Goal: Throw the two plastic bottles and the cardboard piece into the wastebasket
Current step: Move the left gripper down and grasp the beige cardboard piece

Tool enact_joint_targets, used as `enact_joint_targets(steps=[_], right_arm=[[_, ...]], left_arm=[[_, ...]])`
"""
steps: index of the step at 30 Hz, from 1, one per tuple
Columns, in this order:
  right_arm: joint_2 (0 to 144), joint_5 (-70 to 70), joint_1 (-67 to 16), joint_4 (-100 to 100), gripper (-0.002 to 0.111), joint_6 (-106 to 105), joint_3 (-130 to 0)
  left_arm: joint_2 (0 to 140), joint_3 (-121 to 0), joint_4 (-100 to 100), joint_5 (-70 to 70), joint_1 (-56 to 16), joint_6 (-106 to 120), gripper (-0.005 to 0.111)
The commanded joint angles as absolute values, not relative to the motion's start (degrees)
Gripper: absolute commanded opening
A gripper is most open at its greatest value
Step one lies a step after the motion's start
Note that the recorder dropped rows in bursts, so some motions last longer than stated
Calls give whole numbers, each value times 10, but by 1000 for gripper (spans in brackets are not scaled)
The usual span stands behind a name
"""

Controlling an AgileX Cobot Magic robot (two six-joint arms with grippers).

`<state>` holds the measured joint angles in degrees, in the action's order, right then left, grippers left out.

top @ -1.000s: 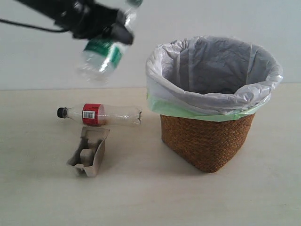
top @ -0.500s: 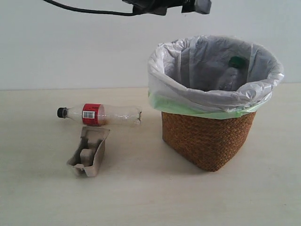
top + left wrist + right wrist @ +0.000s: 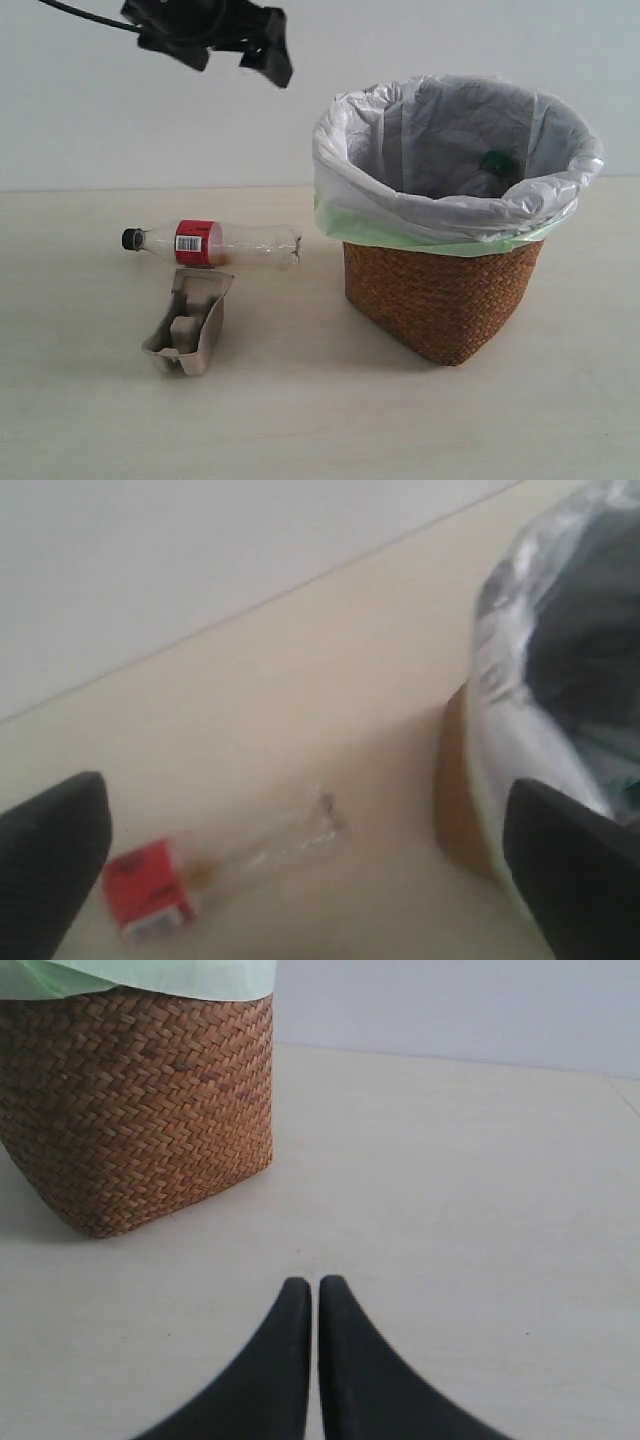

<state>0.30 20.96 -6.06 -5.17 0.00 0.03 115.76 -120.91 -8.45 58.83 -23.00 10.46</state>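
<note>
The green-capped bottle (image 3: 492, 168) lies inside the wicker wastebasket (image 3: 440, 300), only its cap and upper part showing inside the bag's mouth. On the table to the basket's left lies the black-capped bottle with a red label (image 3: 212, 243) (image 3: 225, 865). In front of it sits the grey pulp cardboard piece (image 3: 188, 322). My left gripper (image 3: 232, 45) (image 3: 310, 870) hangs high above the table, left of the basket, open and empty. My right gripper (image 3: 315, 1290) is shut and empty, low over the table beside the basket (image 3: 130, 1110); it is out of the exterior view.
A pale wall stands behind the beige table (image 3: 330, 420). The bag's green edge (image 3: 380, 232) folds over the basket rim. A black cable (image 3: 80, 12) trails from the left arm at the upper left.
The left gripper let the green-capped bottle go over the basket; the bottle has settled lower inside. The gripper has swung back to the left, empty. The other bottle and the cardboard have not moved.
</note>
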Motion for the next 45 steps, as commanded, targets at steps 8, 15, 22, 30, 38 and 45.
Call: enact_joint_targets(steps=[8, 15, 22, 30, 38, 45], right_arm=[[0, 207, -58, -51, 0, 0, 0], [0, 207, -58, -51, 0, 0, 0], [0, 207, -58, -52, 0, 0, 0], [0, 207, -58, -52, 0, 0, 0], [0, 207, -58, -52, 0, 0, 0], [0, 207, -58, -52, 0, 0, 0]], left_arm=[[1151, -1087, -36, 700, -181, 9, 105], [1151, -931, -44, 666, -180, -4, 105], [1154, -822, -128, 512, -181, 20, 105], [1191, -819, -44, 478, -212, 29, 105], [1209, -819, -40, 490, -212, 0, 90], [1211, -820, -48, 495, -212, -3, 5]])
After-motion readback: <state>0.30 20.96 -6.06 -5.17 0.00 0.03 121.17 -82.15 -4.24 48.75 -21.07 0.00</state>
